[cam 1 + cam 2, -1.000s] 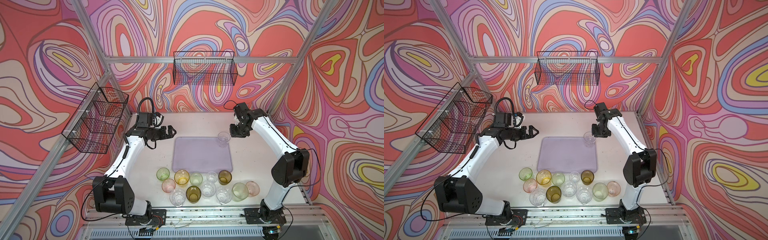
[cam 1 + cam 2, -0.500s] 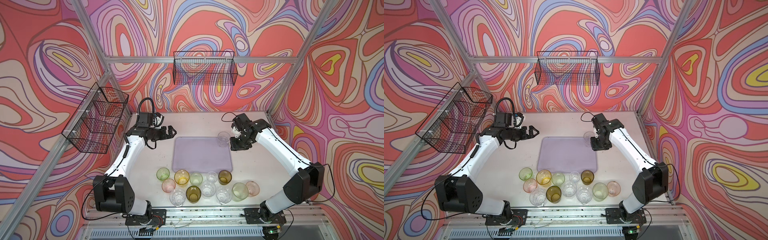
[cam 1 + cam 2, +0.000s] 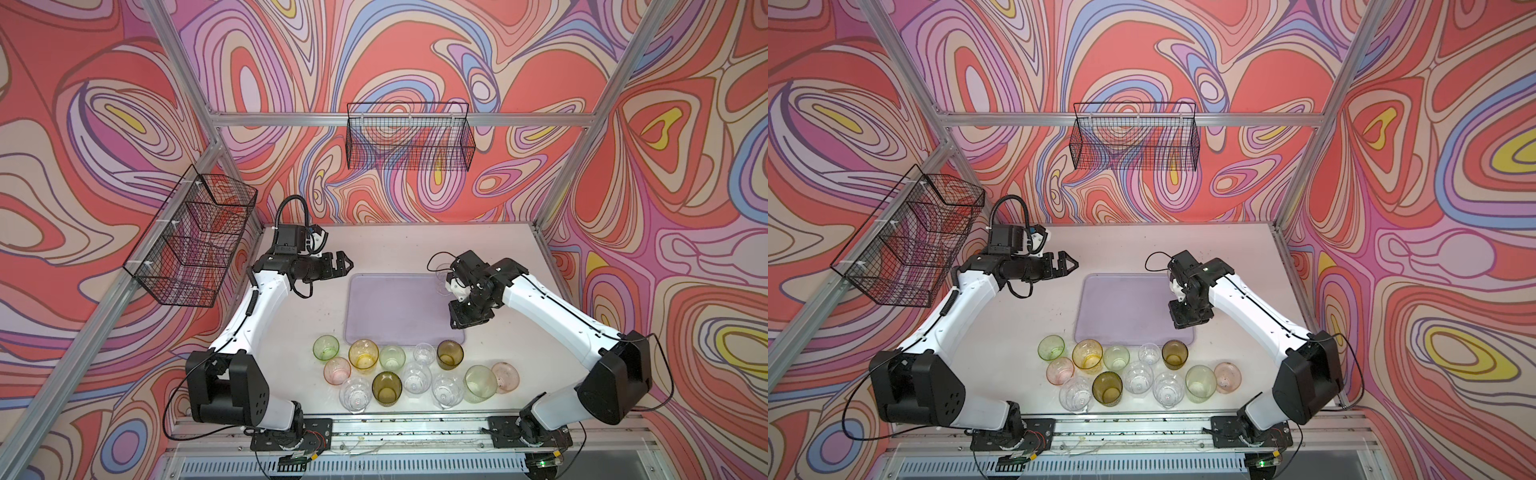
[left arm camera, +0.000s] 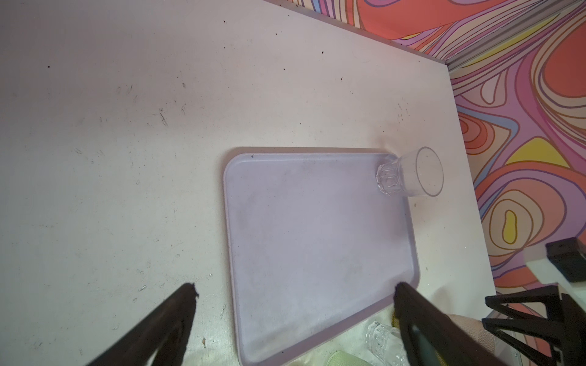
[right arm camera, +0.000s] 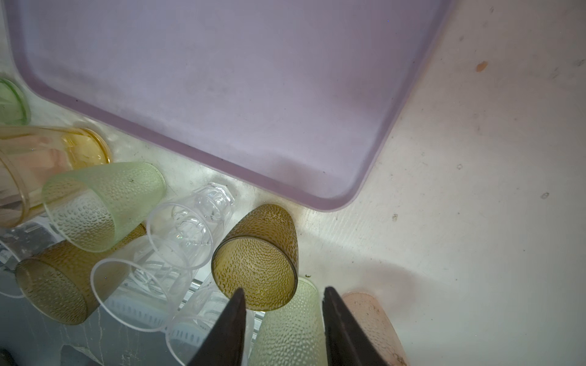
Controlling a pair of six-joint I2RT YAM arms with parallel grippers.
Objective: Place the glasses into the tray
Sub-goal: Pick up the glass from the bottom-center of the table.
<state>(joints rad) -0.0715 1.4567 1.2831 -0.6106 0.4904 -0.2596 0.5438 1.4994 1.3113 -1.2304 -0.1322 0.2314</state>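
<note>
Tray: the lavender tray [image 3: 399, 307] lies flat mid-surface [image 3: 415, 249], and one clear glass [image 4: 409, 172] stands upright in its far right corner.
Waiting: a dozen glasses [image 3: 417, 376] are bunched on the surface along the tray's near edge, all upright and none in the tray.
Right pincer [image 5: 284, 290]: empty, fingers partly spread, pointing down over the tray's near right corner.
Left pincer [image 4: 295, 286]: spread wide, holding nothing, beside the tray's far left corner.
Likely pick: the olive-brown glass [image 5: 257, 256], nearest the right pincer.
Feel: probably light, stiff and thin-walled. Its dimpled skin should give more bite than the smooth clear ones.
Hold: pinch the wall at the rim on its open right side, one finger inside and one outside.
Risk: a small clear neighbour sits just beside it, easy to knock.
</note>
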